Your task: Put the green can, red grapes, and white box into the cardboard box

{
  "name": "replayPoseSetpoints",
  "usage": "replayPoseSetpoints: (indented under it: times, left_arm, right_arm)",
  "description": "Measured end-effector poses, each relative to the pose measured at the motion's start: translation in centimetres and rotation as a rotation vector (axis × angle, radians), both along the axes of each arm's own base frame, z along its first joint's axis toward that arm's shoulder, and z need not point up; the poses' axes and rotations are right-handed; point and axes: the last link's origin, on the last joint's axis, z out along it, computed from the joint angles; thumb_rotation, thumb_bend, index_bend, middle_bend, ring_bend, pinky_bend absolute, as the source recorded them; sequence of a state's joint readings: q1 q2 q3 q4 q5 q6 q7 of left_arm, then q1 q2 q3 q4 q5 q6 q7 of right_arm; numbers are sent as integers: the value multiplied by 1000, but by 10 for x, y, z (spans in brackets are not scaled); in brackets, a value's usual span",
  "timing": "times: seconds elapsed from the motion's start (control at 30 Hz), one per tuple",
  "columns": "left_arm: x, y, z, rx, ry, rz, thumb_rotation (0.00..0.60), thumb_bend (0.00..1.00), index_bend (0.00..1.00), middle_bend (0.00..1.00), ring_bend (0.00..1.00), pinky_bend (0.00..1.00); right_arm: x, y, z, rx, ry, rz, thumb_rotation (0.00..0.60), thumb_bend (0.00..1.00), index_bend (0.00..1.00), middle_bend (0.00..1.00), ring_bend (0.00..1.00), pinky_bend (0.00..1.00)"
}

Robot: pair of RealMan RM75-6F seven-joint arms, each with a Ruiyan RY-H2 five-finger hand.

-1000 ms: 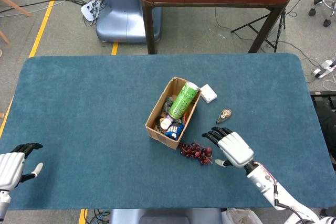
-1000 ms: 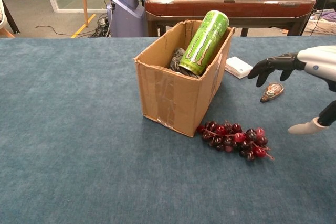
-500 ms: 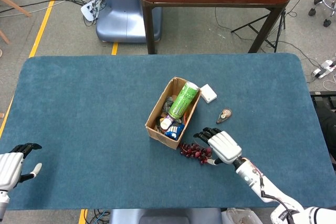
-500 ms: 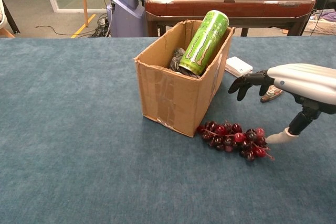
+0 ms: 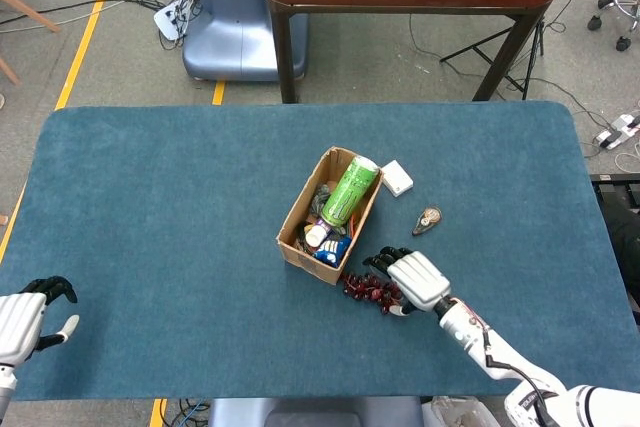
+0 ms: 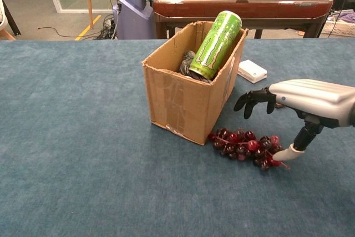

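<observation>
We see our right hand poised palm down over the red grapes, its dark fingers spread and arched above the bunch with nothing in their grasp, so it is empty and unclenched. Its pale thumb reaches down to the far right end of the bunch and seems to touch the stem there, though we cannot tell for certain. The grapes lie on the blue table, just beside the near corner of the cardboard box, close to touching it.

The green can is already in the cardboard box, leaning tilted against the right wall with its top end above the rim. Beneath it in the box we make out a dark bundle and, from the head view, some small colourful packets we cannot identify.

The white box lies flat on the table behind the cardboard box's right side, apart from it. A small brown object rests on the table to the right of the box, near our right hand.

Our left hand sits at the near left edge of the table, well apart from everything, holding nothing, its fingers loosely apart
</observation>
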State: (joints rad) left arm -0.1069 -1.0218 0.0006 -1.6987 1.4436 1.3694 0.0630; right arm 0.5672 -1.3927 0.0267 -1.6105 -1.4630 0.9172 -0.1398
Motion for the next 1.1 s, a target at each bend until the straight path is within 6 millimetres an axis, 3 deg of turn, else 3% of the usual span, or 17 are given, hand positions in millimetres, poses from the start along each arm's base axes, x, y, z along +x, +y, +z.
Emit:
replayPoseSetpoints:
  times: [0.73,1.1]
  left_arm:
    - [-5,-1,6,-38,41,76,600,284,512,356,316,534]
    - [-5,-1,7,-38,35,79,600,284,503,357,315,534]
  right_arm:
    - [11,-13,-20,75,123,-4,600,7,227,341,225,359]
    - [12,-16,-23,96,157,-11,600,294,227,438,332,408]
